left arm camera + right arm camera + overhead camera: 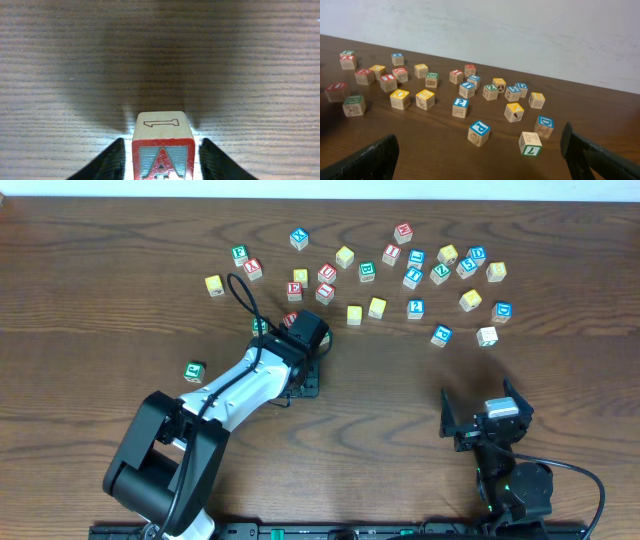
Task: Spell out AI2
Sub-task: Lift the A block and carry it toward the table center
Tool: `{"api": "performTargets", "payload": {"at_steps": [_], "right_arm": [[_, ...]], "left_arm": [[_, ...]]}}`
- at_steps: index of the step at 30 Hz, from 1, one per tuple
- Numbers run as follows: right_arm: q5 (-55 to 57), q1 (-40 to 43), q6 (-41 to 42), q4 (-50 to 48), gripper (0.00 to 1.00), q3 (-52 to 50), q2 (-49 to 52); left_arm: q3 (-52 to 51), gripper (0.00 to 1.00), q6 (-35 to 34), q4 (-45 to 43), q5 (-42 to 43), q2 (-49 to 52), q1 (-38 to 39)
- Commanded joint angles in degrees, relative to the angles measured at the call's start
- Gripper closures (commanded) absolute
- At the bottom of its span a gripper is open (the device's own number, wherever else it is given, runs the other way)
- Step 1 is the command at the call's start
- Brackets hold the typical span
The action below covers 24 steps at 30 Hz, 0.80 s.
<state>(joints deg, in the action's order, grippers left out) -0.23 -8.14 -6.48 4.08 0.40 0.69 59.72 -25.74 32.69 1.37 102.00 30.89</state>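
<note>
Cubes [415,277] crowd far side; near table [380,440] open.

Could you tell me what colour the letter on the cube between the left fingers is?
White: the A cube shows it best in the left wrist view.

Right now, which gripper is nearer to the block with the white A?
Left. The left gripper straddles the white A block, one finger on each side. The right gripper sits far off to its right.
</note>
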Motion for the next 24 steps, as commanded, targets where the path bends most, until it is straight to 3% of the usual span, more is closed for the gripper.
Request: {"api": "performTargets", "payload": {"at_steps": [1, 20, 24], "right_arm": [[0.2, 0.4, 0.6, 0.2, 0.01, -0.1, -0.3], [0.3, 0.4, 0.6, 0.3, 0.01, -0.1, -0.3], [0.2, 0.4, 0.6, 0.3, 0.01, -0.1, -0.3]], "left_arm": [[-0.4, 0.51, -0.3, 0.0, -0.5, 0.5, 0.0], [2.1, 0.50, 0.4, 1.7, -0.5, -6.4, 0.0], [2.9, 0.40, 0.4, 1.7, -0.5, -11.5, 0.0]]}}
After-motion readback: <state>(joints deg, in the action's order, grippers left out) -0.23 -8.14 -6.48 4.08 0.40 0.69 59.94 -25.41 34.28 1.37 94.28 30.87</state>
